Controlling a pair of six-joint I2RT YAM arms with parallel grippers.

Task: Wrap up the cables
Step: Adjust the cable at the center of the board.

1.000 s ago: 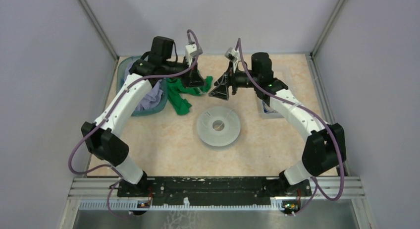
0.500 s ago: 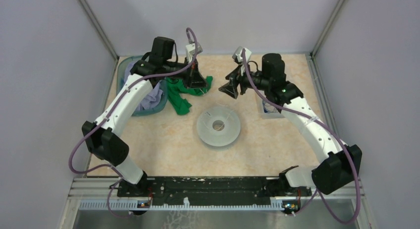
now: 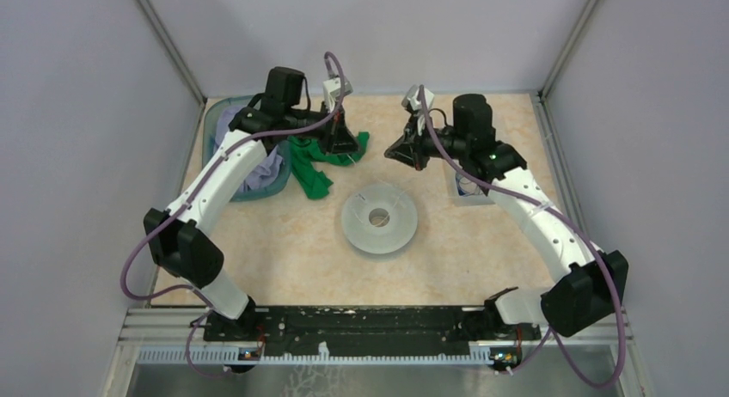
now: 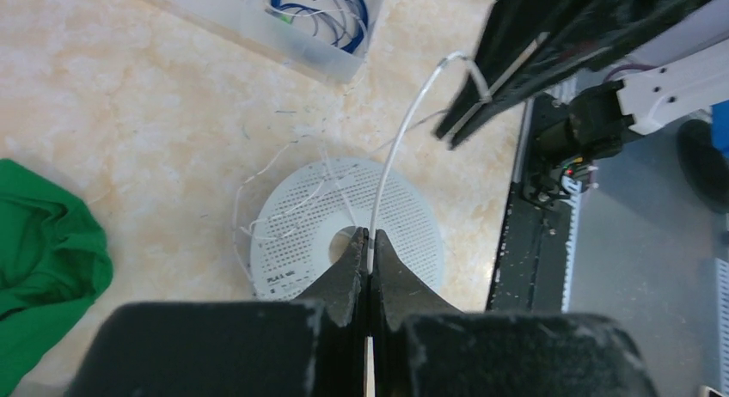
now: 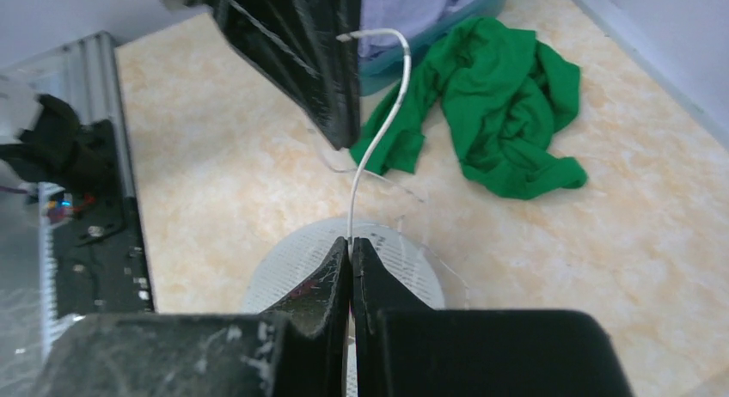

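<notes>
A thin white cable (image 4: 404,139) arcs through the air above the table, held at both ends. My left gripper (image 4: 370,242) is shut on one end, and my right gripper (image 5: 351,242) is shut on the other end of the same white cable (image 5: 378,131). In the top view the left gripper (image 3: 342,143) and right gripper (image 3: 402,152) face each other above the far half of the table. A dark blue cable (image 4: 344,2) with a green bit lies looped in a clear box (image 4: 292,49). Hair-thin whitish strands (image 4: 249,199) lie loose round the spool.
A round pale-grey perforated spool (image 3: 379,218) lies flat mid-table below both grippers. A green cloth (image 3: 314,169) lies crumpled to its left, beside a teal bin (image 3: 249,191) of lilac cloth. The clear box (image 3: 468,191) sits under the right arm.
My right gripper has shut on the white cable's free end. The right arm has swung back and to the right. The left arm has stayed put, still gripping.
</notes>
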